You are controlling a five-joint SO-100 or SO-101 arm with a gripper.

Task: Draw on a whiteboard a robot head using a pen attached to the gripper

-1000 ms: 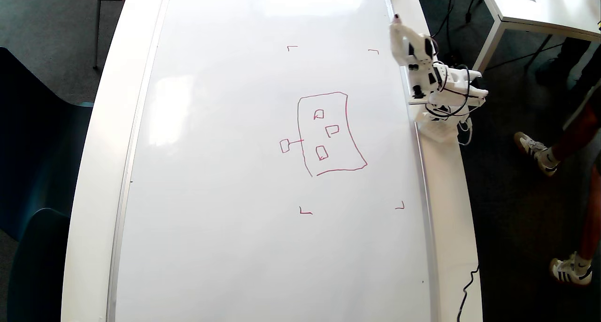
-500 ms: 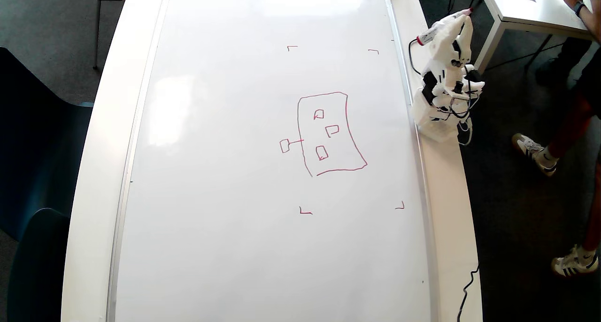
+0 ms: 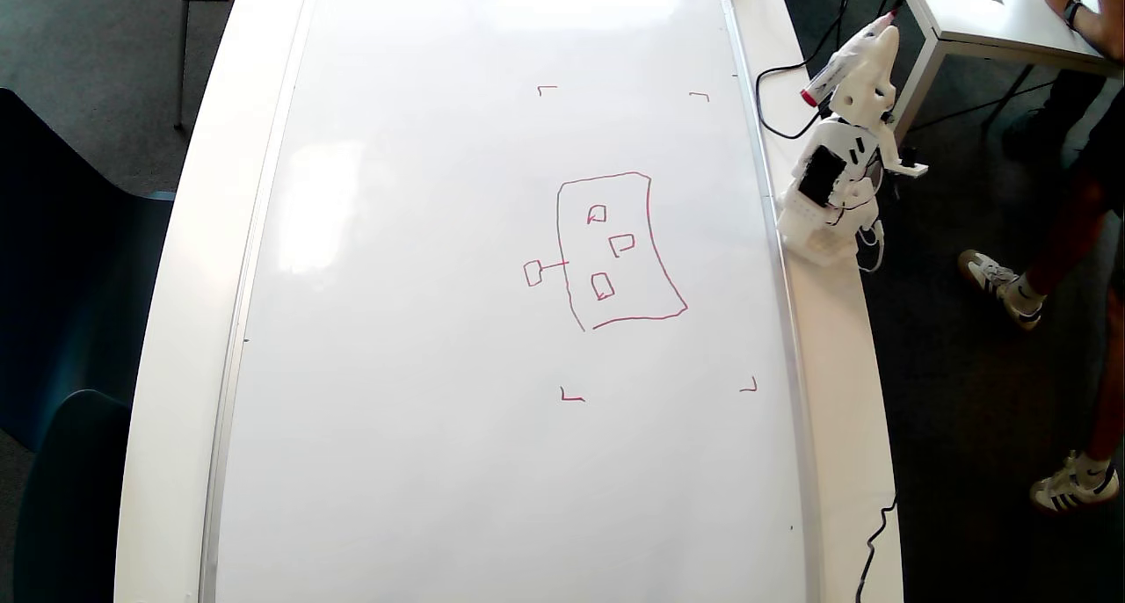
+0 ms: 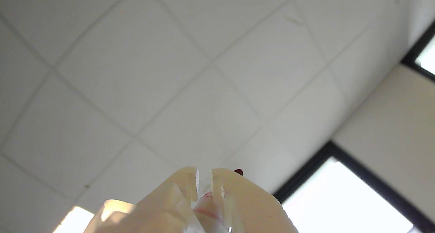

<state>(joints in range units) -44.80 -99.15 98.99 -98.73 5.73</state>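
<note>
The whiteboard (image 3: 395, 322) fills the overhead view. A red robot head (image 3: 559, 234) is drawn right of its middle: a tall wobbly box with three small squares inside and a stalked square on its left. My gripper (image 3: 883, 45) is raised off the board, beyond the table's right edge, pointing up and to the upper right. It is shut and carries the pen (image 3: 839, 62), whose red band sits at the lower left. In the wrist view the gripper (image 4: 204, 172) points at the ceiling, with a little red showing between the closed jaws.
The arm's base (image 3: 822, 225) sits on the table strip right of the board. A smaller white table (image 3: 1011, 23) stands at the upper right, with a person's legs (image 3: 1002, 282) nearby. Black cable (image 3: 791, 67) trails by the arm. Small red corner marks (image 3: 571, 396) frame the drawing.
The arm swung from the board's right edge up and out to the right, and the gripper with the pen tipped up toward the ceiling. The drawing is unchanged. The person shifted.
</note>
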